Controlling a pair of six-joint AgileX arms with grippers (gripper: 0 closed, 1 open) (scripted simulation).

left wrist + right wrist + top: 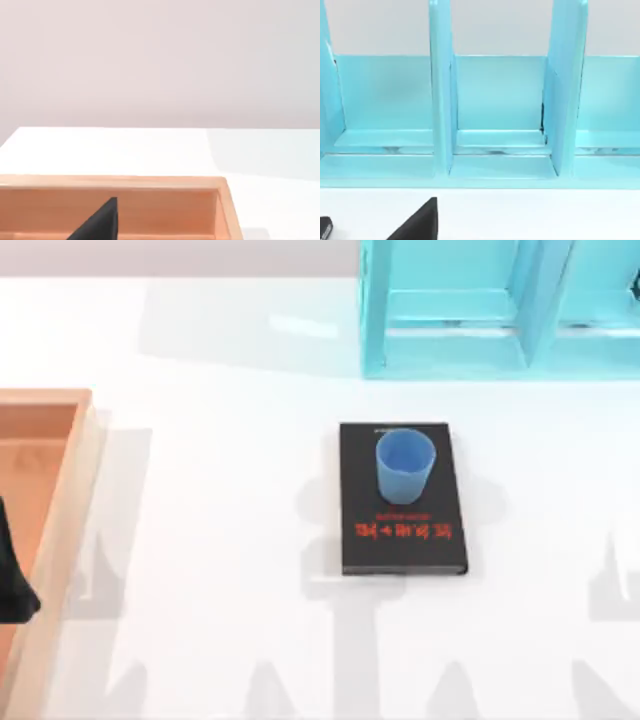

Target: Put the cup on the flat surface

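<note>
A light-blue cup (pixel 404 466) stands upright on the upper half of a black book (pixel 402 498) with red lettering, near the centre of the white tabletop (pixel 220 500). The task has not begun: the cup is untouched and bare table lies open on every side of the book. An orange wooden tray (pixel 45 510) sits at the table's 9 o'clock edge, and a turquoise rack (pixel 500 310) with upright dividers stands at 1 o'clock. The left arm is parked over the tray, where a dark part of it (pixel 12 580) shows; the left gripper (pixel 97 222) hangs above the tray floor, and whether its jaws are open or closed cannot be told. The right gripper (pixel 417 222) faces the rack, its jaws equally impossible to read. A good first move would likely be a level approach, gripping the cup low on its wall, lifting straight up clear of the book, then setting it down at 3 or 9 o'clock of the book.
</note>
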